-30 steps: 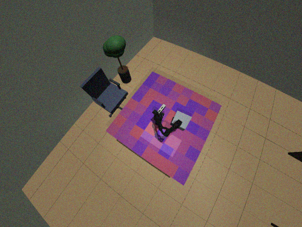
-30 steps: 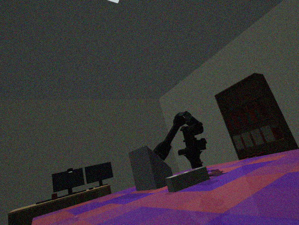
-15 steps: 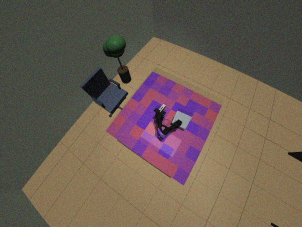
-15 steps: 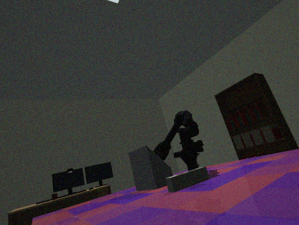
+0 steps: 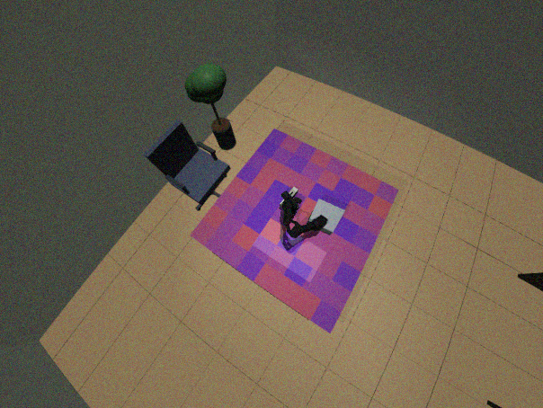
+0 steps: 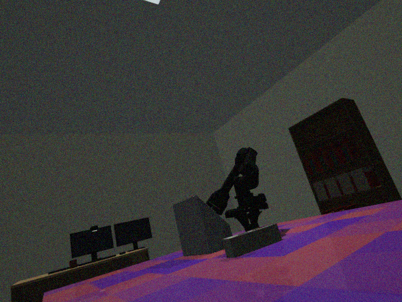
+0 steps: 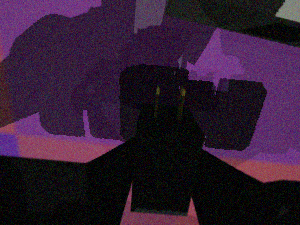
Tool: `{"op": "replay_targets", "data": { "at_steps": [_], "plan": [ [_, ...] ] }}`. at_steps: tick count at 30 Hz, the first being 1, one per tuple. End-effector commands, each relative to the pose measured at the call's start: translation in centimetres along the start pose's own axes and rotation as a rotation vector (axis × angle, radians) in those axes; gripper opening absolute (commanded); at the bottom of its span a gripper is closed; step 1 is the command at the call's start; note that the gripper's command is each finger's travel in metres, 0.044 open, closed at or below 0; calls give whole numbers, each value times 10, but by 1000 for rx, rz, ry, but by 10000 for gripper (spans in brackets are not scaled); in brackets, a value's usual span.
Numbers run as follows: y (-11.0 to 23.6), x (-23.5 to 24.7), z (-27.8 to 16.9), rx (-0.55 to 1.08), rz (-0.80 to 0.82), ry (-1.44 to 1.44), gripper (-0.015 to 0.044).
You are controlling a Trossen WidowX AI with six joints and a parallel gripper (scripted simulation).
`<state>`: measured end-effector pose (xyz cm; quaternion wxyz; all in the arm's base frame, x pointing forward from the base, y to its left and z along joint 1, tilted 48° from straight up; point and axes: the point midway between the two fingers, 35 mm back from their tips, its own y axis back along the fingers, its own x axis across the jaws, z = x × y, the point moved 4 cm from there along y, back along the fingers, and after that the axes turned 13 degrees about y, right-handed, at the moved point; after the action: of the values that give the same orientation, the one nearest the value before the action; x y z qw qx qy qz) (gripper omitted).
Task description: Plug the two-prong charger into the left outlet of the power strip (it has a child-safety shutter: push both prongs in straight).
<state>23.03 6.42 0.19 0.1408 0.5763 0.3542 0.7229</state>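
Note:
My gripper (image 5: 289,204) (image 6: 247,221) (image 7: 161,147) is shut on the dark two-prong charger (image 7: 160,184). In the wrist view its two yellowish prongs (image 7: 169,101) point away from the camera, over the purple and pink mat. The power strip (image 5: 293,191) (image 6: 251,240) is a low pale block on the mat. In the exterior view the gripper hangs just above and behind it. The charger is too dark and small to make out in the top and exterior views. The outlets themselves do not show.
A grey wedge-shaped box (image 5: 328,215) (image 6: 200,226) stands on the mat (image 5: 288,292) beside the arm. A blue chair (image 5: 186,164) and a potted plant (image 5: 209,103) stand off the mat. A desk with monitors (image 6: 110,237) and a bookcase (image 6: 343,156) stand at the walls.

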Motion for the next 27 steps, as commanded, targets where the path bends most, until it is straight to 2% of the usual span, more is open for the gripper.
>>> {"op": "replay_targets", "data": {
  "at_steps": [1, 17, 27],
  "plan": [
    [-3, -9, -6, 0, -5, -18, 0],
    [-20, -37, -30, 0, 4, -99, 0],
    [-20, -41, -22, -1, 4, -103, 0]
  ]
}}
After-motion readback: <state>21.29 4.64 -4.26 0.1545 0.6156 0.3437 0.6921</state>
